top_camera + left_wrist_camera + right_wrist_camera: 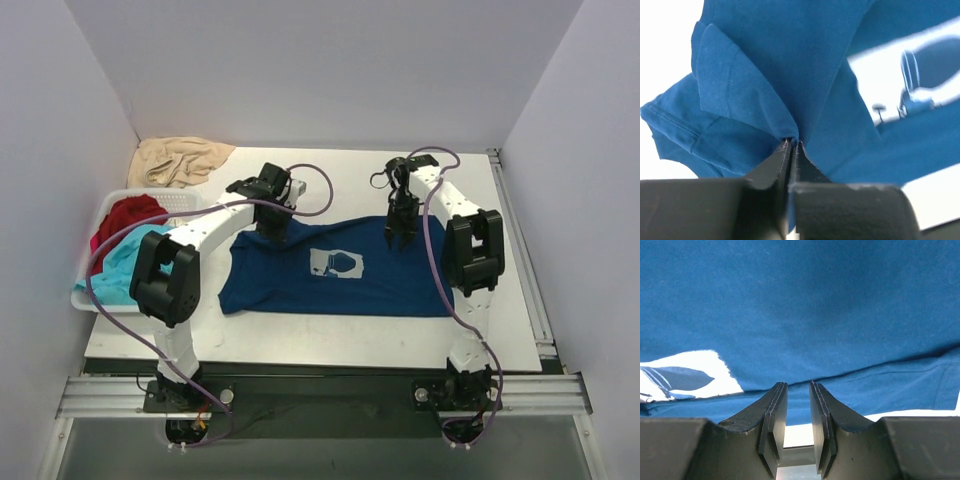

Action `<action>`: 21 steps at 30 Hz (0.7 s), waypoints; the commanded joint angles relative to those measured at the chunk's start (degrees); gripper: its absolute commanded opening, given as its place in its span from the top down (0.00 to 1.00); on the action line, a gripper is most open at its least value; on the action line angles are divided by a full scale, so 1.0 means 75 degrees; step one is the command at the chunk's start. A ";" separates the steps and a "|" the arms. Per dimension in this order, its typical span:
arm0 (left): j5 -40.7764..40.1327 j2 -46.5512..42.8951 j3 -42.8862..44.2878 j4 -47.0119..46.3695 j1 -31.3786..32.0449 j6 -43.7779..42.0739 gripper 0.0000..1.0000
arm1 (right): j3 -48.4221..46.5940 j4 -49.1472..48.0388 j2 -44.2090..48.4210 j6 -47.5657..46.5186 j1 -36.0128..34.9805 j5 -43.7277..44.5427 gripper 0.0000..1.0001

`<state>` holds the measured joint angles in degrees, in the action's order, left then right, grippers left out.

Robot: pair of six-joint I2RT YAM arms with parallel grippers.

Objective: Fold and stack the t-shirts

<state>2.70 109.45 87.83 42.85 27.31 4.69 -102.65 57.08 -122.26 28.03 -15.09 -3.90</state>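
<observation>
Black fingers [772,167] of the left gripper [791,145] fill the bottom of the left wrist view. They are pressed tight together and pinch a bit of the blue shirt [790,60]. The cloth bunches into folds at the tips, and a sleeve hangs just to the left. The top view cannot show this pinch. It only shows that gripper low on the far left part of the shirt.

Up close in the right wrist view, the right gripper [797,385] has its fingers a little apart, with nothing in the gap. The shirt's hem runs just past the tips.

Only the top view shows the whole shirt, spread on the table [300,345] between the two arms. Its pale print [335,263] faces up. At the table's left edge sits a white basket [180,200] with a red shirt [125,218] and a turquoise shirt [120,265] inside. A tan cloth [180,160] lies behind the basket.
</observation>
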 commanded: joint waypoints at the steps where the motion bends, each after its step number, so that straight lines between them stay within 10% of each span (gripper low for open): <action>1: 0.0507 -0.0659 -0.0402 -0.0229 0.0073 -0.0250 0.80 | -0.0212 0.0335 -0.0047 -0.0011 0.0055 -0.0054 0.74; 5: 0.0274 -0.0671 -0.0485 -0.0101 0.0073 -0.0168 0.29 | -0.0235 0.0335 -0.0070 -0.0011 0.0032 -0.0089 0.74; 8: 0.0227 -0.0777 -0.0426 -0.0193 0.0050 -0.0086 0.13 | -0.0282 0.0335 -0.0035 -0.0023 0.0020 -0.0124 0.74; 21: 0.0015 0.0184 0.0114 -0.0521 -0.0676 0.1413 0.30 | -0.0235 0.0300 0.0035 -0.0034 -0.0062 -0.0078 0.74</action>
<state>1.98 109.25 87.26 41.32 23.53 11.60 -104.38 56.82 -122.74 28.01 -15.16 -4.93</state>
